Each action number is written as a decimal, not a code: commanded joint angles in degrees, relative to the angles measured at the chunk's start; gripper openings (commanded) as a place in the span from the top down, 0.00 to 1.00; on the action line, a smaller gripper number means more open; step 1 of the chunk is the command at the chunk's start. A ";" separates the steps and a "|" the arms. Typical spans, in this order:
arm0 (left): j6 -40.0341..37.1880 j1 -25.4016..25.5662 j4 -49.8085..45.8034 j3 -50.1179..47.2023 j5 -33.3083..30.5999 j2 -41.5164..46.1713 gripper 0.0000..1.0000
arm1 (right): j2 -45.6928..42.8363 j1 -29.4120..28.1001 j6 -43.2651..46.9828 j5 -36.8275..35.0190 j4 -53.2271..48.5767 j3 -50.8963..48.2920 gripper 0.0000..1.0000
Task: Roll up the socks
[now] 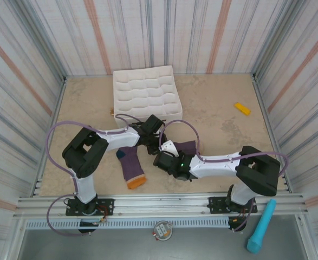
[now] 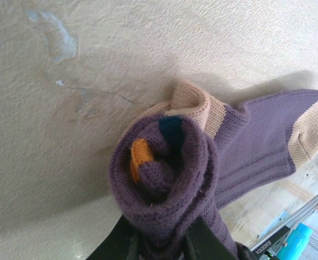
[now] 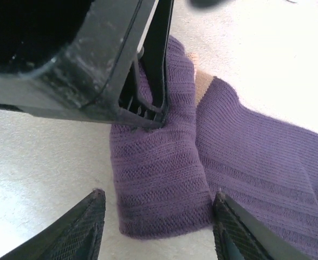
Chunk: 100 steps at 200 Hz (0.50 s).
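One purple sock is partly rolled. The roll (image 2: 164, 173) shows an orange toe and a teal heel inside, and my left gripper (image 2: 159, 241) is shut on it. The unrolled length (image 2: 267, 135) trails right on the table to a beige cuff. In the right wrist view, the same roll (image 3: 159, 179) lies between the spread fingertips of my right gripper (image 3: 159, 230), which is open, with the left arm's black finger (image 3: 148, 81) pressing on the roll from above. From above, left gripper (image 1: 154, 135) and right gripper (image 1: 163, 153) meet at the table's middle. The second sock (image 1: 131, 167) lies flat, left of them.
A white compartmented tray (image 1: 148, 70) stands behind the grippers at the back centre. A small yellow object (image 1: 242, 108) lies at the back right. A teal cylinder (image 1: 261, 225) rests off the table at the front right. Striped walls enclose the table.
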<state>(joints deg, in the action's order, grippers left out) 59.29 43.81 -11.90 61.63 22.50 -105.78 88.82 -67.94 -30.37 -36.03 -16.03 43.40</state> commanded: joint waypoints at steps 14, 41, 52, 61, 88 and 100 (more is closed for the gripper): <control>0.30 -0.39 -2.99 -1.77 -0.40 0.29 0.94 | 2.39 -0.17 -2.61 0.41 -0.99 0.68 0.59; 1.09 -0.66 -1.71 -2.40 0.27 0.31 0.94 | 2.32 -0.17 -3.19 0.87 -0.89 0.00 0.68; 1.24 -0.75 -1.69 -2.48 0.29 0.30 0.94 | 2.01 -0.19 -3.46 1.17 -0.84 -0.54 0.71; 1.27 -0.83 -1.69 -2.42 0.28 0.19 0.94 | 1.66 -0.22 -3.39 1.68 -0.58 -1.00 0.70; 1.38 -1.02 -1.36 -2.47 0.76 0.05 0.94 | 0.50 -0.26 -3.91 2.48 -0.02 -2.62 0.85; 1.70 -1.18 -0.83 -2.82 0.93 0.00 0.94 | -0.09 -0.26 -4.03 3.21 0.70 -3.54 0.88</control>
<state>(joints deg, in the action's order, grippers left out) 60.20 43.16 -10.31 60.58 23.68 -105.78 89.25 -67.99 -32.56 -35.97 -13.82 42.72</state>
